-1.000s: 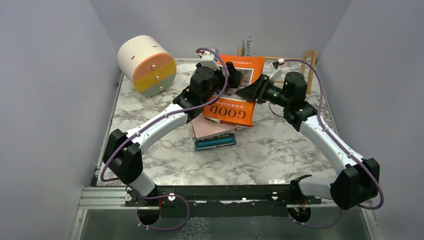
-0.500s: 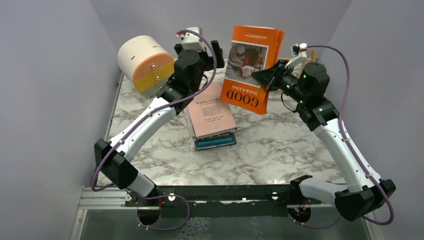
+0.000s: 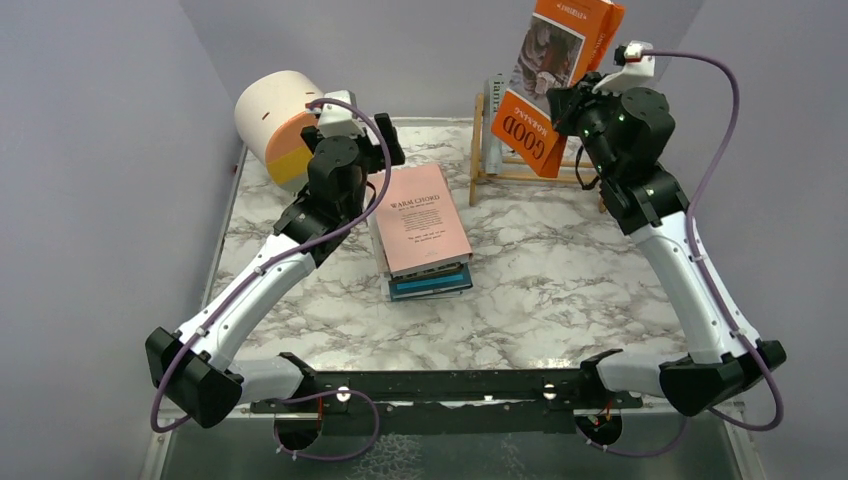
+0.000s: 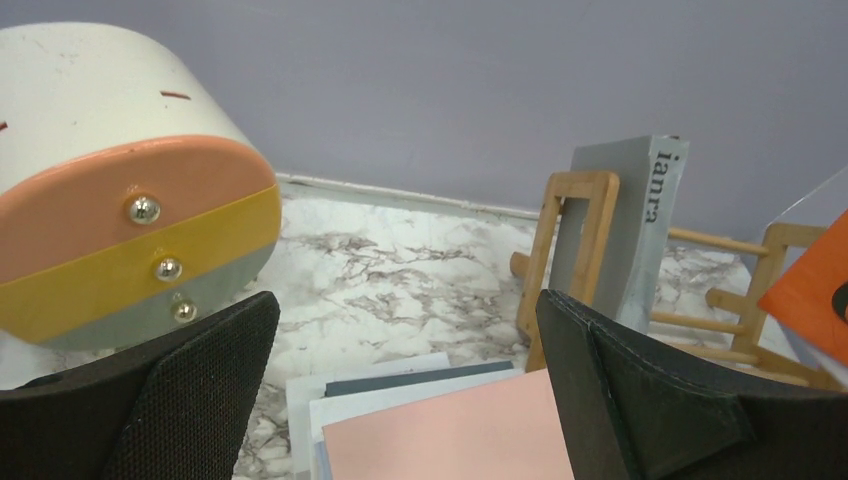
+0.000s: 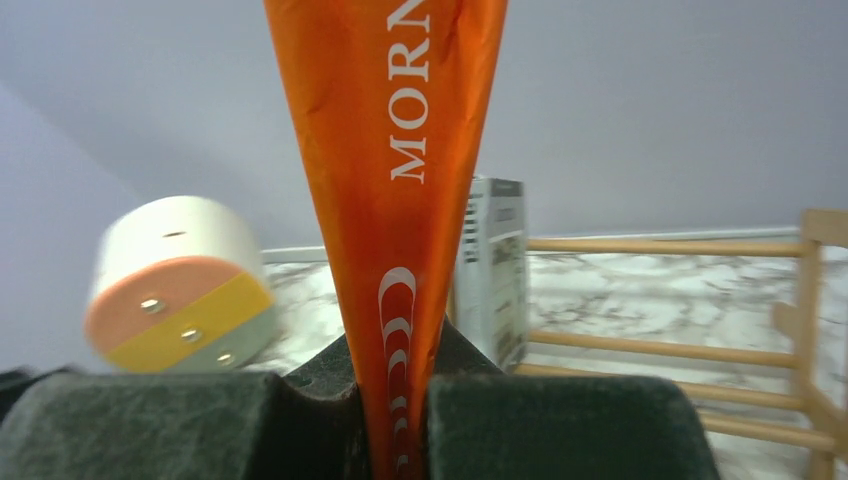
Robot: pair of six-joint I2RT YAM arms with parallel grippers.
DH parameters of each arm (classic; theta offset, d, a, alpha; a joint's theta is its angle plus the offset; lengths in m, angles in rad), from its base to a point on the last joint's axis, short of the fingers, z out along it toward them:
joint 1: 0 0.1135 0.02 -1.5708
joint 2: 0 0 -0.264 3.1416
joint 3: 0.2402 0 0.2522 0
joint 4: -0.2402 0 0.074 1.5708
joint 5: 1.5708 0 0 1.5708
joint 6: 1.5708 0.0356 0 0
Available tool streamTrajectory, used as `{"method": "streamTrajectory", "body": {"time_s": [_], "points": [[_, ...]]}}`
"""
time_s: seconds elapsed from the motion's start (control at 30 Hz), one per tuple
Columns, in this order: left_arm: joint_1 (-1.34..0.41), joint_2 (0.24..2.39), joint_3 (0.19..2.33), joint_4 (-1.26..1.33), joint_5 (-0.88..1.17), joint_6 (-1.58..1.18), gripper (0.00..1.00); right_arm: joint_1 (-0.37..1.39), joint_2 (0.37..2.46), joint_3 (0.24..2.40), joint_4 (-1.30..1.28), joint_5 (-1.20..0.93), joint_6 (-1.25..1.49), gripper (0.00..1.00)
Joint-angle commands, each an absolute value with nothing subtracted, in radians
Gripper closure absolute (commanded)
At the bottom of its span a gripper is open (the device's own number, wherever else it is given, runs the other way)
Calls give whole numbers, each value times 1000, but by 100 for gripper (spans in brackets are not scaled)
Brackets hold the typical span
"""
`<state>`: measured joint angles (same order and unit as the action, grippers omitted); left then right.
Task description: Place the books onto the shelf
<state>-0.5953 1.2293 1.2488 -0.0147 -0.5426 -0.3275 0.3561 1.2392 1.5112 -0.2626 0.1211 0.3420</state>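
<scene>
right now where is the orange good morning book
In the top view the orange book is at the far right, held in the air by the shut right gripper above the light-wood dowel shelf.

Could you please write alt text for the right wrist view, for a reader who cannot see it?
The right claw is shut on an orange book, held edge-on to the camera. Behind it, a grey book stands at the left end of the wooden shelf, with a round drawer drum further left.
</scene>
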Motion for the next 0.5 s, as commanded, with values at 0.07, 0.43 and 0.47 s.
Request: {"method": "streamTrajectory", "body": {"time_s": [0.07,0.43,0.47], "points": [[-596,1208,1183,-37,-533,-359,1,359,1370,1566,-252,438,208,99],[-596,1194,1127,-31,-540,-365,1,359,1592,1620,-245,576,157,99],[-596,1192,1123,-30,-540,-365,1,358,1608,1620,-232,578,152,99]]}}
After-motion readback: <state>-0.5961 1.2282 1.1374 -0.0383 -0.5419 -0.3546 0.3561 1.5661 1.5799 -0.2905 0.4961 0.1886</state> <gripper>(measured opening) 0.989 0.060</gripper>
